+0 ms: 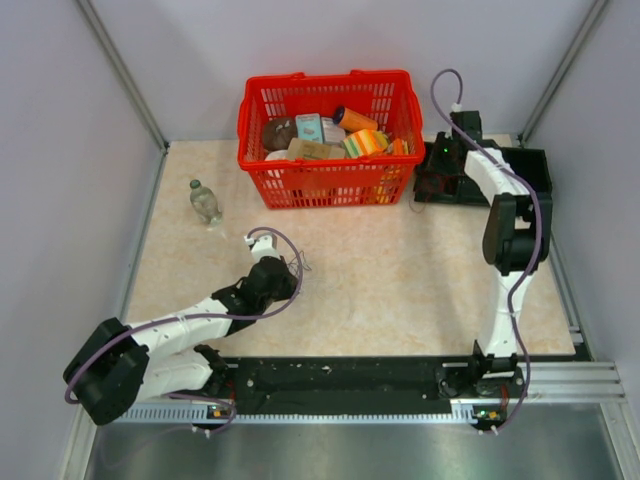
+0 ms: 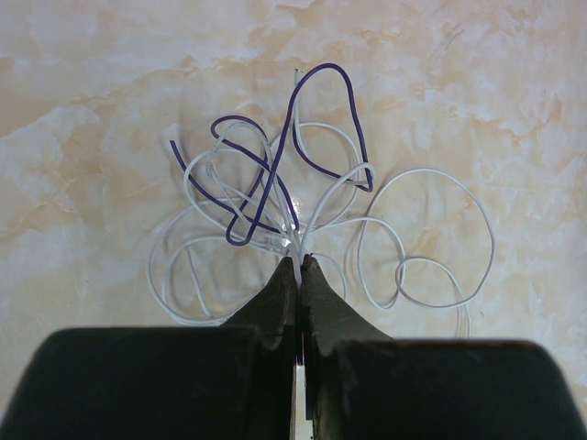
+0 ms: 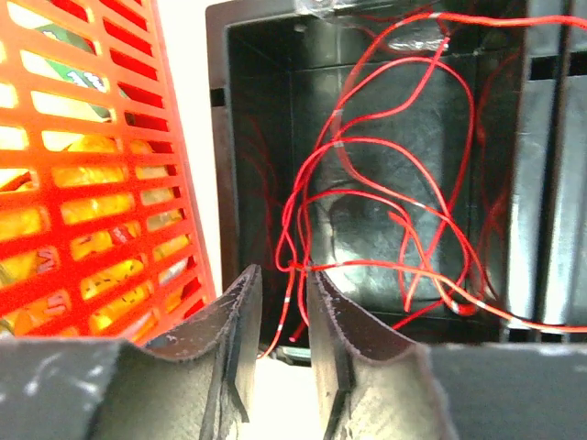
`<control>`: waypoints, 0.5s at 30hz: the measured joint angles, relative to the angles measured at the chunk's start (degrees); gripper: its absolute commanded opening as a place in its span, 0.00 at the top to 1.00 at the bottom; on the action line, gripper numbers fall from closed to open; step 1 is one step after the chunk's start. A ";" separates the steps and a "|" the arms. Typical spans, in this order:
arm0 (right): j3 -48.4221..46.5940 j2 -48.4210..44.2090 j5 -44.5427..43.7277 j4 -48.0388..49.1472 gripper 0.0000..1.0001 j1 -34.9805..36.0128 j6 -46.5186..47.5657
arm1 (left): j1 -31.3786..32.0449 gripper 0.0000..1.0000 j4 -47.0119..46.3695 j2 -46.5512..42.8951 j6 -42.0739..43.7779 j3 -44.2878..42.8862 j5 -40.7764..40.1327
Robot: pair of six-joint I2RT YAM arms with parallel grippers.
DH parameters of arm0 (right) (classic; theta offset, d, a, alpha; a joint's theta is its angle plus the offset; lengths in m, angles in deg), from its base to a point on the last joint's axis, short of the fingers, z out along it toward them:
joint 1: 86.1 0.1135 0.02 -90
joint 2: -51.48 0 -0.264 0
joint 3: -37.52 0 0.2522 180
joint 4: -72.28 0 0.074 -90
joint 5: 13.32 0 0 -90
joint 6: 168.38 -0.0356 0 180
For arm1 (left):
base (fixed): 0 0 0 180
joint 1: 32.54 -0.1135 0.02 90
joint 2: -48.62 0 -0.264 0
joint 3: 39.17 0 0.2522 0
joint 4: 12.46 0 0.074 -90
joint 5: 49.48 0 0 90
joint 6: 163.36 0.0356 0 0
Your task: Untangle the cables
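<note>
Right wrist: red cables point(image 3: 341, 137) inside black bin point(image 3: 261, 110).

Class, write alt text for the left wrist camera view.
The black left gripper is pinched shut on a tangle of thin white and purple wires, whose loops fan out across a beige marbled tabletop.

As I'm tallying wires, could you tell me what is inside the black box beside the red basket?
Thin red wires, looped and tangled, sit inside the black box. The right hand covers its near bottom, so anything there is hidden.
</note>
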 measured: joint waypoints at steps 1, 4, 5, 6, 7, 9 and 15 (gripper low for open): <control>-0.02 0.00 1.09 -0.42 0.67 -0.55 -0.22 | 0.00 1.00 -0.02 0.00 0.00 0.00 0.00; -0.76 -0.02 3.39 -2.19 0.61 -2.01 -0.70 | 0.00 1.00 -0.02 0.39 0.00 -0.13 0.02; -0.94 -0.13 4.15 -2.60 0.59 -2.47 -0.98 | 0.00 1.00 0.04 0.39 0.00 -0.13 0.00; -1.01 -0.39 4.76 -2.97 0.57 -2.86 -1.49 | 0.00 1.00 0.02 0.39 0.00 -0.13 0.02; -0.98 -0.85 5.38 -3.67 0.54 -3.21 -1.92 | 0.00 1.00 0.00 0.39 0.00 -0.15 0.00; -0.79 -2.25 6.54 -4.94 0.51 -3.67 -2.73 | 0.00 1.00 0.02 0.39 0.00 -0.15 0.00; 5.81 -11.80 8.33 -5.27 0.45 -3.65 -3.39 | 0.00 1.00 0.00 0.39 0.00 -0.15 0.02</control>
